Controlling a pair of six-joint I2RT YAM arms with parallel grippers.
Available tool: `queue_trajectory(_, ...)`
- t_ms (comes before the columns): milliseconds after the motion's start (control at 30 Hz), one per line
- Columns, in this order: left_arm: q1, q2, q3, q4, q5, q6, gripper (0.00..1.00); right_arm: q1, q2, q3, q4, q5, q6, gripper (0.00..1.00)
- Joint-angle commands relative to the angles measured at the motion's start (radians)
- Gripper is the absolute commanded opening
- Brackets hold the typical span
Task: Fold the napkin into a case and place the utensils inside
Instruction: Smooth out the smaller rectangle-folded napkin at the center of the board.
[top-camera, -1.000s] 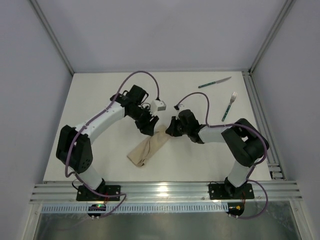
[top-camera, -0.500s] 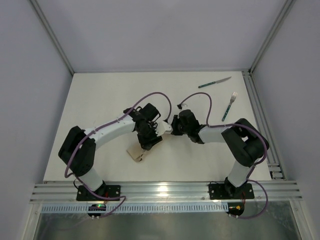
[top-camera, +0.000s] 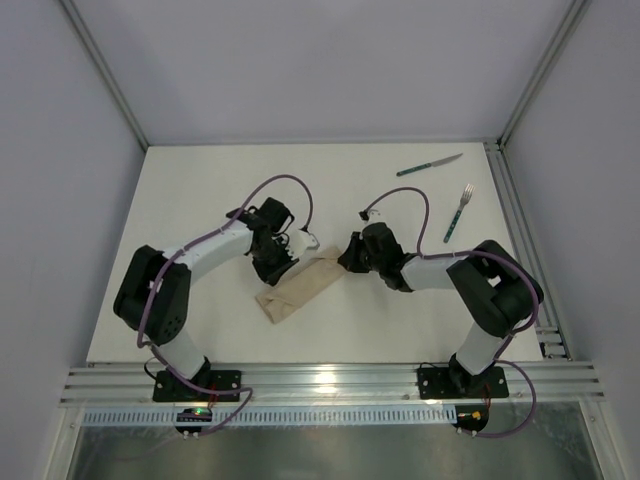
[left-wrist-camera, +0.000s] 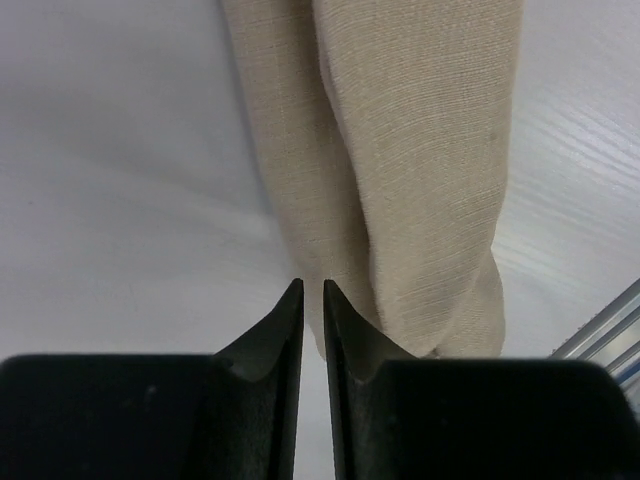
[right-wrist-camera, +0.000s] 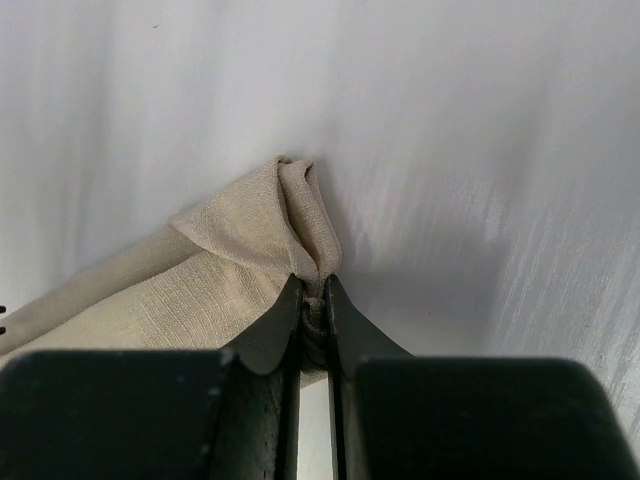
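— What carries everything?

— A flat white matte table (top-camera: 200, 190), with pale metal rails along its near and right edges.

— And what lies on it?

— Around the middle lies a beige-tan woven cloth napkin (top-camera: 300, 292), folded into a narrow oblong. It lies at a slant, one end near and left, the other farther and right.

— Anything else?

— In the far right corner lies a slim table knife (top-camera: 428, 165) with a dark green handle, its silver blade pointing right. Just nearer, beside the right rail, lies a fork (top-camera: 459, 213) with the same green handle, its silver tines toward the far side. The two do not touch, and both lie well apart from the napkin.
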Motion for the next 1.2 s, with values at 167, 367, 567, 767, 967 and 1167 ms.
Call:
queue_trajectory(167,0.086,0.025,0.037,-0.054,0.215,0.087,0.23,-0.008,-0.028,-0.025,-0.017,0.012,-0.02,0.04)
queue_trajectory(367,0.15,-0.063,0.112,-0.104,0.29,0.043,0.35,-0.009,-0.026,-0.022,-0.02,0.014,-0.023,0.04)
queue_trajectory(567,0.135,-0.072,0.123,-0.188,0.352,0.046,0.5,-0.009,-0.019,-0.025,-0.014,0.014,-0.021,0.04)
queue_trajectory(767,0.026,-0.009,-0.006,-0.11,0.165,0.049,0.55,-0.009,-0.028,-0.031,-0.012,0.017,-0.015,0.04)
queue_trajectory(967,0.006,0.006,-0.036,-0.069,0.152,0.044,0.44,-0.009,-0.033,-0.036,-0.012,0.018,-0.015,0.04)
queue_trajectory(1167,0.017,0.017,-0.029,-0.1,0.157,0.068,0.09,-0.008,-0.042,-0.043,-0.018,0.025,-0.024,0.04)
